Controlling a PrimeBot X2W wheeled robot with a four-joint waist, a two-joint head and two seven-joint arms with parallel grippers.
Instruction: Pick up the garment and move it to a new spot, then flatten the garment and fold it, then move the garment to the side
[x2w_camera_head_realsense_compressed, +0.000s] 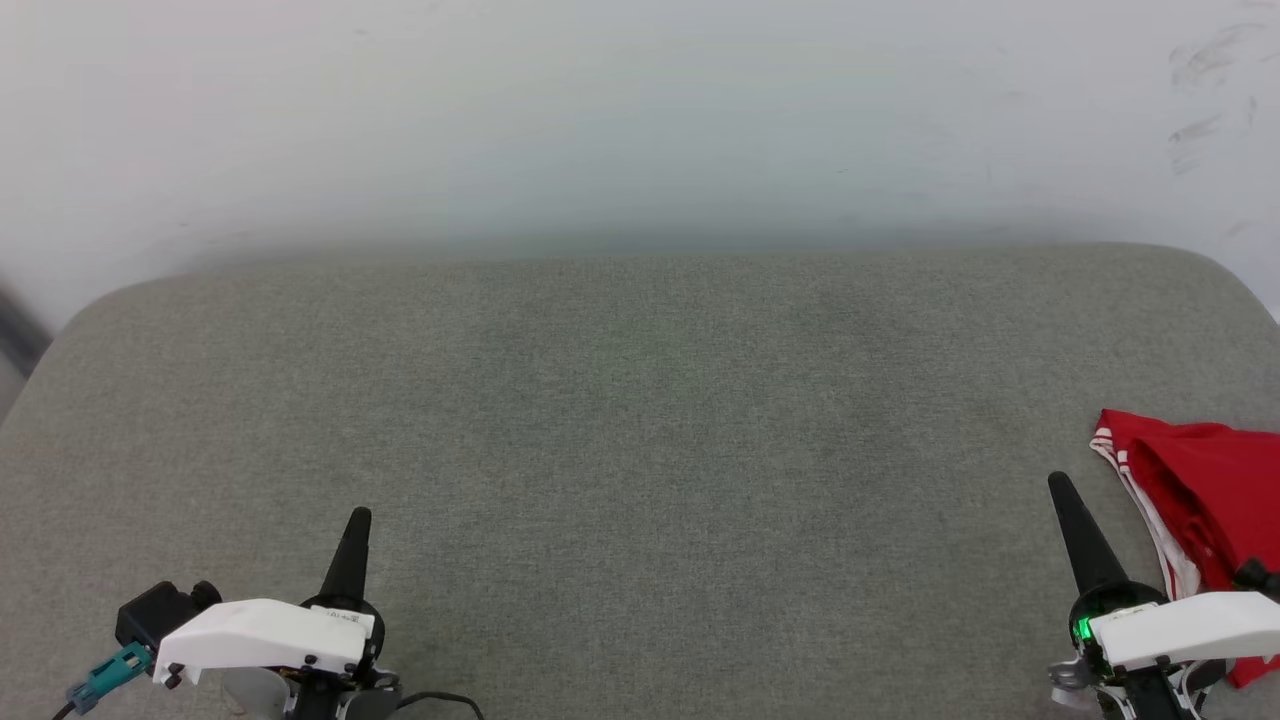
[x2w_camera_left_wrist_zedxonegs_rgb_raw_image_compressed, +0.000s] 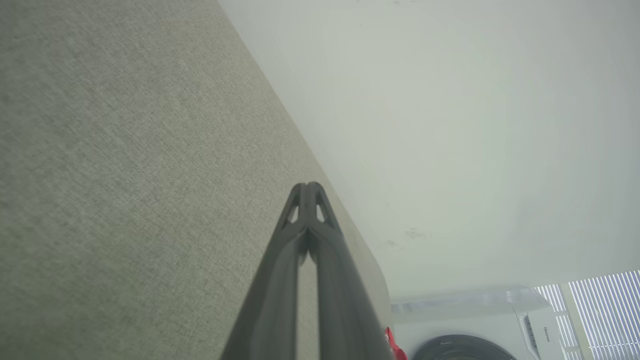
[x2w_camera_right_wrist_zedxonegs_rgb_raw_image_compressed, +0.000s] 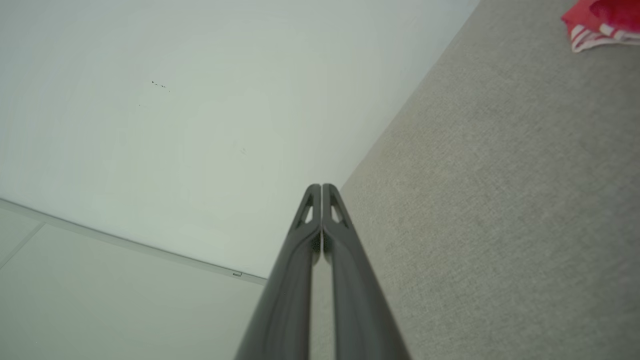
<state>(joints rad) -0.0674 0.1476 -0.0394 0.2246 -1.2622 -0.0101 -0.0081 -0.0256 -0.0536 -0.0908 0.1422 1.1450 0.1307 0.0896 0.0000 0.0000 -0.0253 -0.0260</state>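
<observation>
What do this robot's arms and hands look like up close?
The left gripper and right gripper are each a pair of long dark tapering fingers with small cut-outs near the tips. White covers cap the wrists. The left has a teal plug and black cable; the right shows a green light.

A broad grey-green fabric surface (x2w_camera_head_realsense_compressed: 640, 450) with rounded far corners runs along a pale wall (x2w_camera_head_realsense_compressed: 640, 120) (a few dark scuffs (x2w_camera_head_realsense_compressed: 1205, 65) mark the wall's upper right). Beyond one end of it stands a white front-loading washing machine (x2w_camera_left_wrist_zedxonegs_rgb_raw_image_compressed: 480, 320), with slatted window blinds (x2w_camera_left_wrist_zedxonegs_rgb_raw_image_compressed: 605, 310) just beside it.
</observation>
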